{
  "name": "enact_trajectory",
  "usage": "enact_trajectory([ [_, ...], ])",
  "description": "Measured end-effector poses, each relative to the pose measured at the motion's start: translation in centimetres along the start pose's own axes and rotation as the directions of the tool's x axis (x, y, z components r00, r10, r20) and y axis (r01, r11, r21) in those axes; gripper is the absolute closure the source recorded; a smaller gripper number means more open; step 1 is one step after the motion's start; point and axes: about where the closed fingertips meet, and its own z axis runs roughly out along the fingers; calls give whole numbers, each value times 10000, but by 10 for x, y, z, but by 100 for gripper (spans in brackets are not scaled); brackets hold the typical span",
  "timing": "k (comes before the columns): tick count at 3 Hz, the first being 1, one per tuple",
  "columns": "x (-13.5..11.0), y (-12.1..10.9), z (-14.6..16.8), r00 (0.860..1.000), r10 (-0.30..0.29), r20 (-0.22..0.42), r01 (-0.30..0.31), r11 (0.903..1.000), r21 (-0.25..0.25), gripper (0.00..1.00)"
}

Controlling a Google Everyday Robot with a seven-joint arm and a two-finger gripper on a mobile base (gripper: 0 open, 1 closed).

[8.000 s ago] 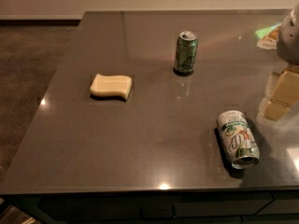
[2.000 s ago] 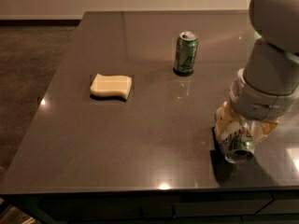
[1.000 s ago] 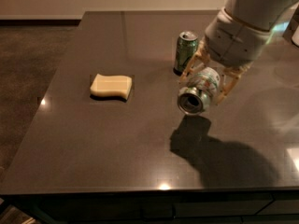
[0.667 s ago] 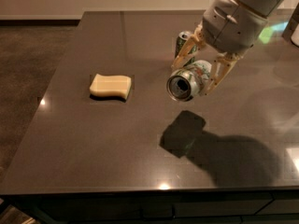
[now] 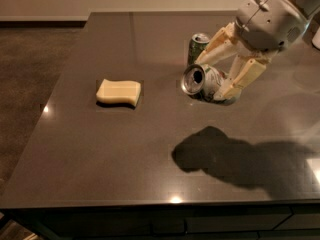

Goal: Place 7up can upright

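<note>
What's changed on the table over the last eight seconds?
The gripper came in, shut on the 7up can lying near the front right edge, lifted it and carried it toward the middle of the table; it is still on its side, off the surface. The green can and the sponge have not moved.

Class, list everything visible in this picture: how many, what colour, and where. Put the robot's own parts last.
table: one, dark grey, fills most of the view.
sponge: one, pale yellow, lying on the table's left half.
green can: one, dark green, upright on the table behind the gripper.
7up can: one, white and green, on its side, held above the table.
floor: brown, left of the table.
gripper: one, cream, shut on the 7up can, right of centre.
arm: one, pale grey, top right.
</note>
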Motion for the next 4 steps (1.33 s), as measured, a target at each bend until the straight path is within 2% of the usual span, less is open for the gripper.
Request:
enact_trajectory([
  [1, -5, 17, -5, 9667, 2234, 1251, -2234, 9746, -143, 100],
  [2, -15, 37, -1, 8956, 3373, 2901, -3263, 9413, -870, 100],
  [3, -28, 50, 11, 8329, 3337, 4414, -2954, 9427, -1554, 100],
  [4, -39, 56, 21, 7886, 2808, 5471, -2188, 9596, -1771, 100],
])
